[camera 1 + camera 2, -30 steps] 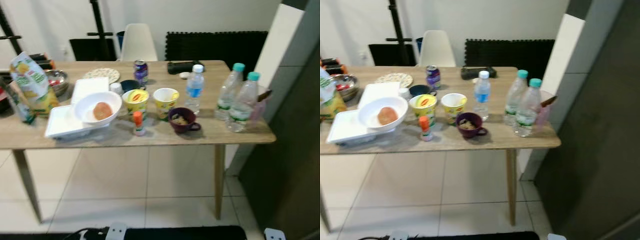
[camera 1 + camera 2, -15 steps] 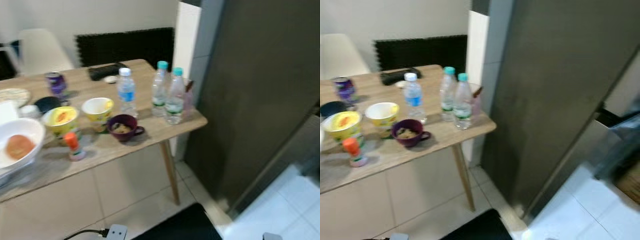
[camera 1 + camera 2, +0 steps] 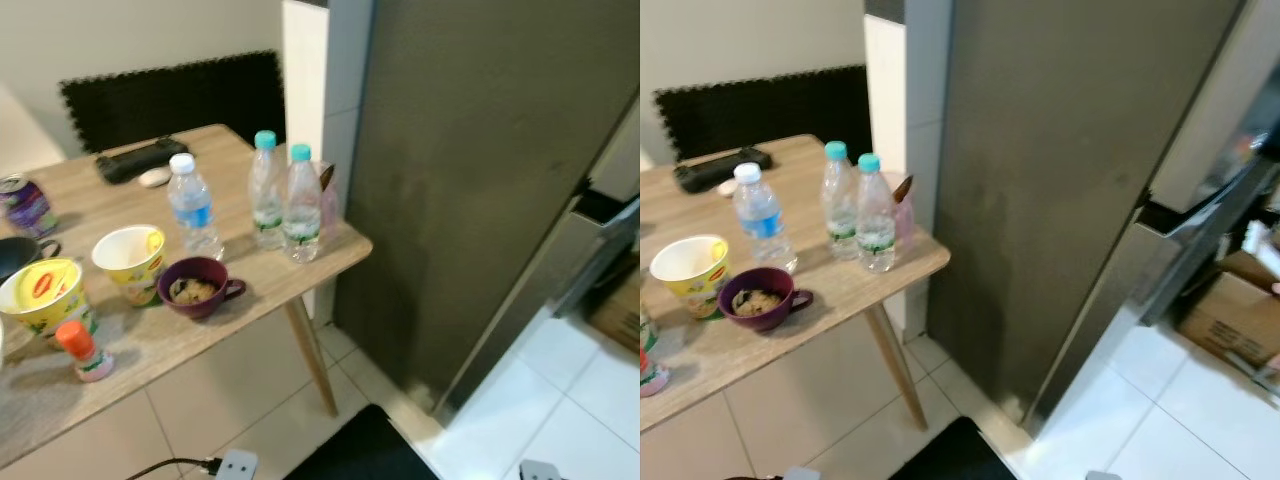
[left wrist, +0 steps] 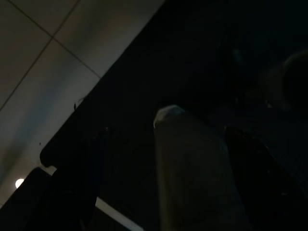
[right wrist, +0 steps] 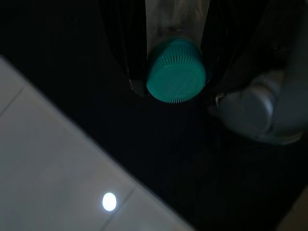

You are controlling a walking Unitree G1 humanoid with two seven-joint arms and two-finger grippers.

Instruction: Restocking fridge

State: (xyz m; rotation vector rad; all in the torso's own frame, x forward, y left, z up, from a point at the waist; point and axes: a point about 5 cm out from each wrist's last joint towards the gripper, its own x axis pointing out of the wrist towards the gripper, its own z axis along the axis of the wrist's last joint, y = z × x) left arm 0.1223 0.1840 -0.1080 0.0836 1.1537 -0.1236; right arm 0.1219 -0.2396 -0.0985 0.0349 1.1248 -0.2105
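Nearest, the right claw (image 5: 175, 83) was clenched on a teal-capped bottle (image 5: 175, 19), its black fingers along both sides of the neck, hanging low over the white tiled floor (image 3: 560, 400). In the dark left wrist view a pale rounded shape lay along the left claw (image 4: 173, 159), and I could not tell whether the claw gripped it or was released.

Over the last second the head camera had swung to the robot's right. The tabletop (image 3: 150, 340) had slid to the left of the view and the dark grey fridge (image 3: 480, 150) had come in on the right. I judged that the robot was turning from pick-up toward the fridge with its load.

On the tabletop stood an orange-capped bottle (image 3: 82, 350), two yellow cups (image 3: 128, 262), a purple mug (image 3: 195, 287) and a blue-labelled bottle (image 3: 192, 205). Two more teal-capped bottles (image 3: 266, 190) stood close to the corner nearest the fridge, still to be carried.

That corner and the slanted table leg (image 3: 310, 355) lay near the fridge's flank. The open floor ran right, past a silver edge (image 3: 1180, 250) jutting from the fridge, perhaps an ajar door, toward a cardboard box (image 3: 1230, 315). A black foam panel (image 3: 170, 95) stood farthest back.
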